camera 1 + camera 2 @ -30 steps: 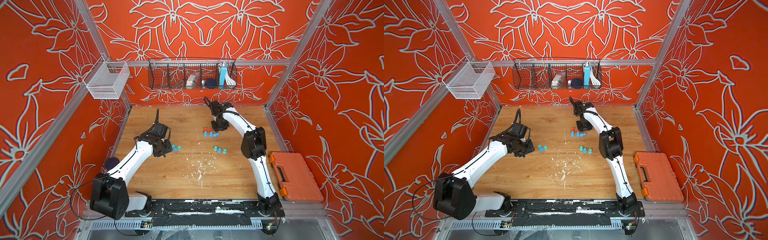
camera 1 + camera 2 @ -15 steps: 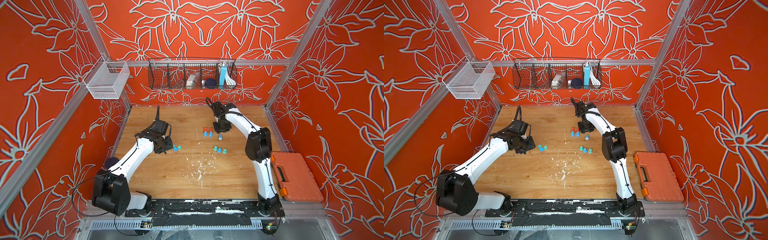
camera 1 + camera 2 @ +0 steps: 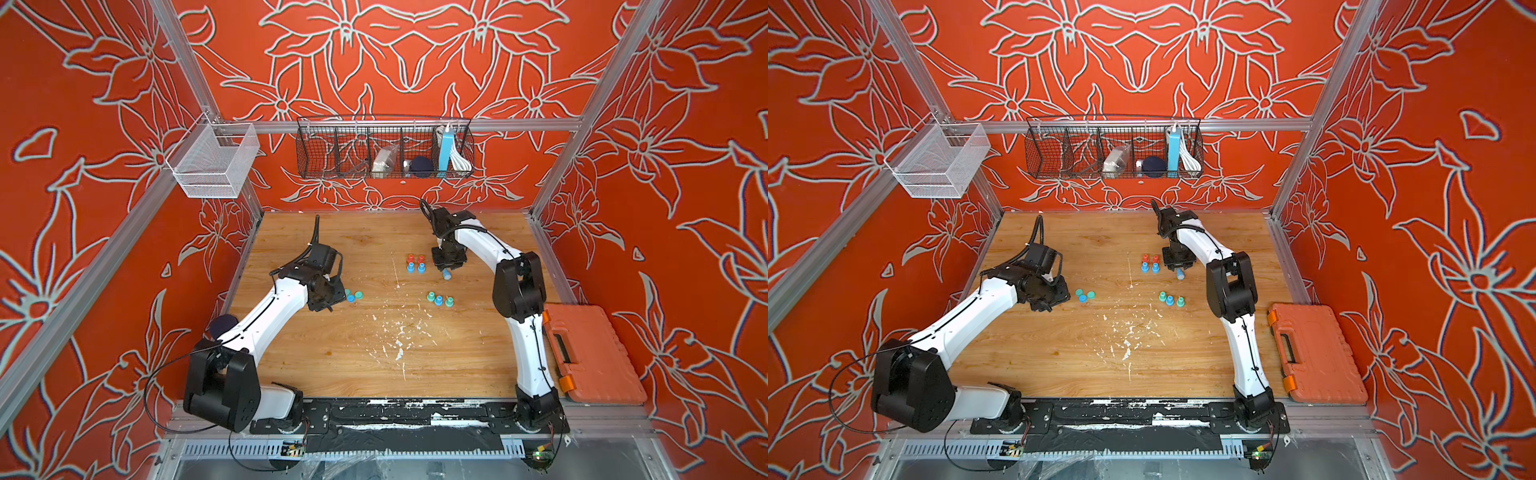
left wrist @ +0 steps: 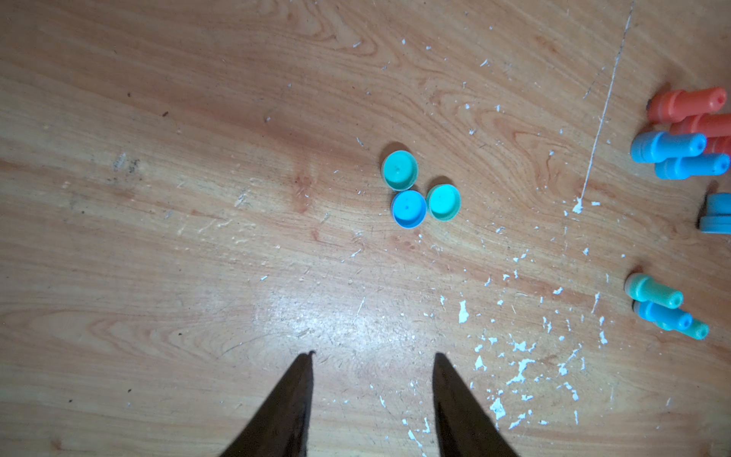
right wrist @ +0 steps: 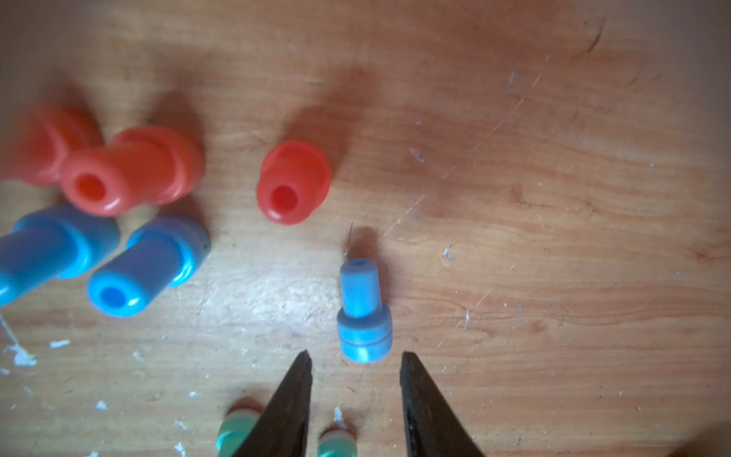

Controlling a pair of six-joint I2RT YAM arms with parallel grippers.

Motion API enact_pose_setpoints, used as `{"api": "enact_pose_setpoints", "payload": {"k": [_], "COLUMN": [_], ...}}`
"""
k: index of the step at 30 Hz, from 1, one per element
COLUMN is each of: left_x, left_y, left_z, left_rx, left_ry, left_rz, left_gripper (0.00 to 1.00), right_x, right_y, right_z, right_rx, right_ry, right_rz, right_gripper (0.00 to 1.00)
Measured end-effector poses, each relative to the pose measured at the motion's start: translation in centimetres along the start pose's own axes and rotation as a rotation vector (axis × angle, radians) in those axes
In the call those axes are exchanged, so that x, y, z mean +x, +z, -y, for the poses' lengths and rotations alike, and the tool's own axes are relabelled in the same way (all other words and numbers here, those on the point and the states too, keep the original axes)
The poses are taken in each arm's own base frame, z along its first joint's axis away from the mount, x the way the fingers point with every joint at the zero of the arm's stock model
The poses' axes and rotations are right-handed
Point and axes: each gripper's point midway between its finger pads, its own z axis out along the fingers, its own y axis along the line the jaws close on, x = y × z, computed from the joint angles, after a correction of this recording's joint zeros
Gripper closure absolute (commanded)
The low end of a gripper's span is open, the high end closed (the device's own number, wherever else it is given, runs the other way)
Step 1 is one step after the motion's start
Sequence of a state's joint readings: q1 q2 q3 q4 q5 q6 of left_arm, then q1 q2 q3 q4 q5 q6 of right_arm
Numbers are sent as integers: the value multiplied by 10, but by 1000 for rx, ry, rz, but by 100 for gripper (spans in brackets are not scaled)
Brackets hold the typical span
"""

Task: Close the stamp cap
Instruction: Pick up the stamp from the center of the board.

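— Since a second ago the right arm (image 3: 478,241) has drawn back from the cluster of red and blue stamps (image 3: 415,264). A blue stamp (image 5: 362,312) that was beside the cluster now lies on its side on the tabletop (image 3: 374,357), apart from it. The left arm (image 3: 282,299) has barely shifted.

— Are we holding anything?

— No. Our right gripper (image 5: 355,356) stands partly open and empty, its tips just short of that stamp's wide end. Our left gripper (image 4: 372,355) is likewise partly open and empty, over bare wood, near the caps (image 4: 444,202) but not touching them.

— We see a seam round the fallen stamp's wide end, so we judge its cap is on. What remains?

— A trio of stamps (image 3: 438,300), teal, blue, teal, stands together nearer our bases, pale at the foot; we take them as open. Their caps lie beside the left gripper: two teal caps (image 4: 399,171) and a blue cap (image 4: 408,209), all three touching.

— How do we take the next pair well?

— We pick an outer teal cap first, closing across its free sides so its neighbours are not dragged. We grip the matching stamp by its narrow stem and lift it clear. Then we line the cap square with the foot and press straight along the stem; a tilted cap will likely skid off.
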State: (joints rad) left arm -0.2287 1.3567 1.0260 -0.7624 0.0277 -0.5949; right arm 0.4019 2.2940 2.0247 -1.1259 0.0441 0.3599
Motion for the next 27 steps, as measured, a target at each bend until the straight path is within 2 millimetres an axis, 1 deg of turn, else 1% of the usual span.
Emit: {"api": "enact_pose_setpoints", "payload": {"k": [3, 7, 17, 22, 27], "left_x": [0, 0, 0, 0, 0], "left_y": [-1, -1, -1, -1, -1], "left_z": [0, 0, 0, 0, 0], "left_rx": [1, 1, 1, 2, 2], "left_ry": [0, 0, 0, 0, 0], "left_rz": [2, 2, 2, 2, 2], "left_gripper": [51, 50, 50, 51, 50], "right_x": [-5, -3, 1, 1, -1], "right_y": [10, 22, 31, 22, 1], "right_z": [1, 1, 3, 5, 9], "right_rx": [3, 8, 18, 21, 15], "right_ry": [3, -1, -10, -9, 2], "right_rz": [-8, -28, -41, -22, 59], "right_gripper": [61, 64, 79, 82, 81]}}
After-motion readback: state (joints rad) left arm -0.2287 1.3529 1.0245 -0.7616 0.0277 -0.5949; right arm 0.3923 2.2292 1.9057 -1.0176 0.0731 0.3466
